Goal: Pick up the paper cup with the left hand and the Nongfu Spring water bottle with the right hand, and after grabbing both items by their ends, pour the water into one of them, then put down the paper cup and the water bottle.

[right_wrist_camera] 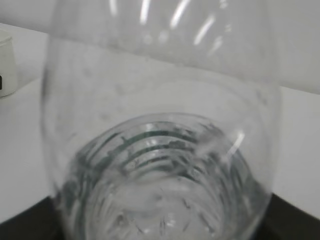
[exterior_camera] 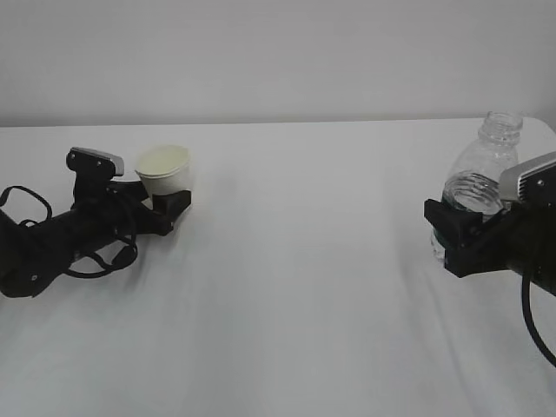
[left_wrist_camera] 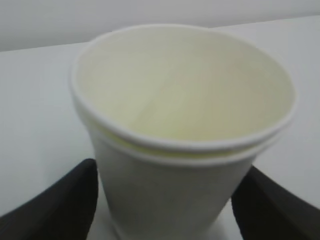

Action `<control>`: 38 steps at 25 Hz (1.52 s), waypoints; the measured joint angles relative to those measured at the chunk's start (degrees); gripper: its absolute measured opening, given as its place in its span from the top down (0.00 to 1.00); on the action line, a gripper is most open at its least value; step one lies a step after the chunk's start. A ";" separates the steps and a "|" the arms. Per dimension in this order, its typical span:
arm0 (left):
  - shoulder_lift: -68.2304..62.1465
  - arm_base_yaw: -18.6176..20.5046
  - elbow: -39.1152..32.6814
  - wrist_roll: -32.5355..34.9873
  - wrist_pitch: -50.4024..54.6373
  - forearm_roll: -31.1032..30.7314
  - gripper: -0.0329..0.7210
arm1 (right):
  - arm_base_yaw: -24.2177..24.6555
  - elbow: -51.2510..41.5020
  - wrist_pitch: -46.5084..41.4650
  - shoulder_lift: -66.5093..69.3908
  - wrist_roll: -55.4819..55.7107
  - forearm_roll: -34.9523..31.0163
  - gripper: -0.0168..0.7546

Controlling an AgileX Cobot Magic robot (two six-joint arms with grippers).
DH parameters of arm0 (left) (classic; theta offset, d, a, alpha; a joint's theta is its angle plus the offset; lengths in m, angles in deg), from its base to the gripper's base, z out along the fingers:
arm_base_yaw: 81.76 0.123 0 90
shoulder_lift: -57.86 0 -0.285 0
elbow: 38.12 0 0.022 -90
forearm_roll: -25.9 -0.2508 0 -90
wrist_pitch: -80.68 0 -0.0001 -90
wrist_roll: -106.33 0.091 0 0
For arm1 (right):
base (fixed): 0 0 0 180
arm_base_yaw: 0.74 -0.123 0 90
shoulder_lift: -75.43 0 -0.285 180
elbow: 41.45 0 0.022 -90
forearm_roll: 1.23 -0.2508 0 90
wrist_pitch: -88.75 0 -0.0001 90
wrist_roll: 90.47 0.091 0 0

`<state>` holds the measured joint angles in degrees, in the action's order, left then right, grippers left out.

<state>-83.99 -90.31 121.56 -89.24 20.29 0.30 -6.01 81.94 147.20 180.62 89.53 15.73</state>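
Note:
The white paper cup [exterior_camera: 163,168] stands at the left with its cream inside showing; in the left wrist view the paper cup [left_wrist_camera: 180,125] fills the frame and shows a doubled rim. My left gripper [exterior_camera: 165,205] [left_wrist_camera: 167,200] is closing on its lower wall, one black finger on each side. At the right, the clear capless water bottle [exterior_camera: 483,161] is held above the table, and my right gripper [exterior_camera: 452,236] [right_wrist_camera: 160,220] is shut on its lower body. The bottle [right_wrist_camera: 160,125] fills the right wrist view, green label lines showing through it. I cannot make out the water level.
A white table [exterior_camera: 295,287] runs under both arms, with a pale wall behind it. The left arm [exterior_camera: 52,243] lies low over the table with loose black cables. The paper cup's edge [right_wrist_camera: 5,65] shows at the far left of the right wrist view.

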 joint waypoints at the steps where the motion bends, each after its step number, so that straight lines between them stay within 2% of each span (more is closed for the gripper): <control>1: -0.11 0.00 0.00 0.00 0.00 0.01 0.17 | 0.00 0.00 0.00 0.00 0.00 0.00 0.36; 16: -0.79 -0.03 2.21 0.00 0.93 0.53 0.17 | 0.00 0.00 -0.03 0.00 0.00 0.00 0.36; 38: -0.82 1.54 2.21 2.37 1.24 7.50 0.20 | 0.00 0.00 -0.80 0.00 0.00 0.00 0.36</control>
<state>-84.81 -88.77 123.76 -86.87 21.53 7.80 -6.01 81.94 146.40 180.62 89.53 15.73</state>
